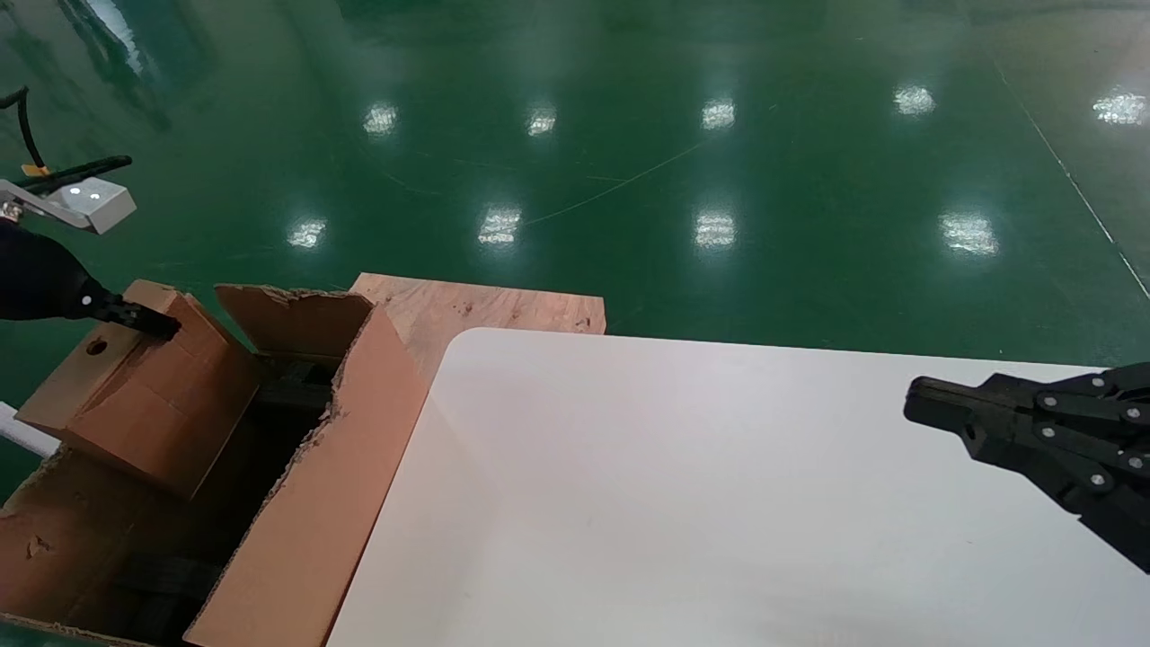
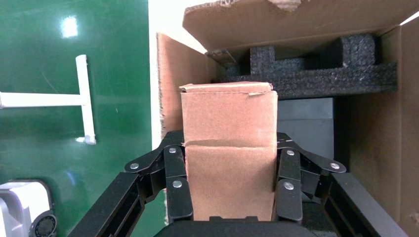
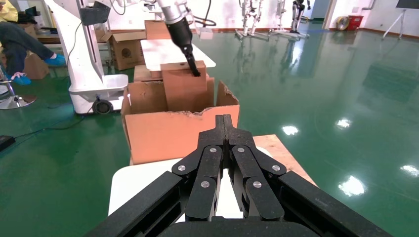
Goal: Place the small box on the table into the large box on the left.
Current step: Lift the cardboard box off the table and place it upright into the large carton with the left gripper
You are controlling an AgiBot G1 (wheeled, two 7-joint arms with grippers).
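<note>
My left gripper (image 1: 148, 321) is shut on the small box (image 1: 144, 395), a plain brown oblong with a round hole, and holds it tilted over the open large box (image 1: 314, 503) at the left. In the left wrist view the small box (image 2: 228, 153) sits between my fingers (image 2: 178, 190), above black foam blocks (image 2: 316, 66) inside the carton. The right wrist view shows the small box (image 3: 185, 89) partly below the ragged carton rim (image 3: 178, 131). My right gripper (image 1: 916, 406) is shut and empty over the white table (image 1: 683, 503) at the right; it also shows in the right wrist view (image 3: 223, 120).
A pale plywood board (image 1: 485, 310) lies behind the carton and the table's far corner. A white bar (image 1: 22, 433) shows at the carton's left. Green glossy floor surrounds everything. A white robot base (image 3: 94, 74) and other cartons stand beyond the large box.
</note>
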